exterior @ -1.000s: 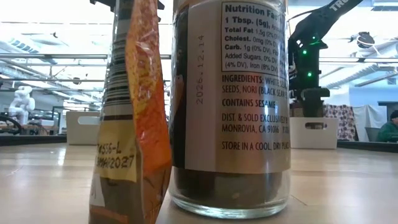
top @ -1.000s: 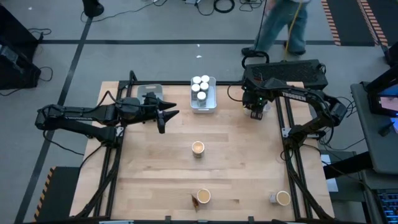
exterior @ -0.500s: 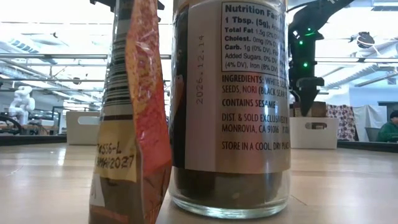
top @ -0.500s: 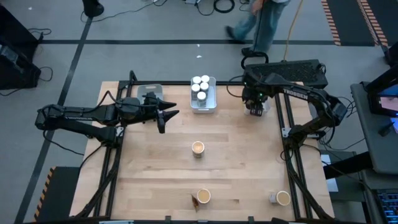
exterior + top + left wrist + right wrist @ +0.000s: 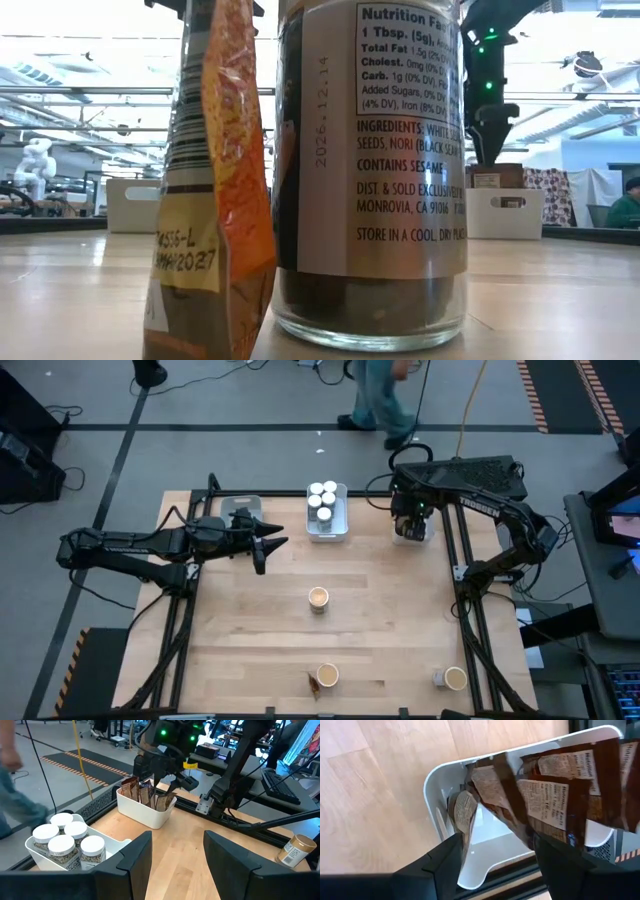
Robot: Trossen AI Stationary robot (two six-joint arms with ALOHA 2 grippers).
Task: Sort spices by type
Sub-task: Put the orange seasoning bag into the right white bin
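While the right gripper (image 5: 411,526) hangs with spread, empty fingers just above the white rectangular plastic tray (image 5: 485,865) of dark brown crinkled pouches (image 5: 555,800), sorting looks well along. Five white-capped little glass jars (image 5: 321,501) sit grouped in their own white tray (image 5: 327,533). At least four pouches stand in theirs (overlap blurs the count). Three round tan-topped tubs (image 5: 318,597) remain scattered on the wooden table (image 5: 380,630), one with a stray pouch beside it. Off to the side, the left gripper (image 5: 268,545) waits half-spread, holding nothing.

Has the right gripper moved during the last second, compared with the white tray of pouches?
Yes. The right gripper has risen above the white tray of pouches; in the low view it sits higher against the tray.
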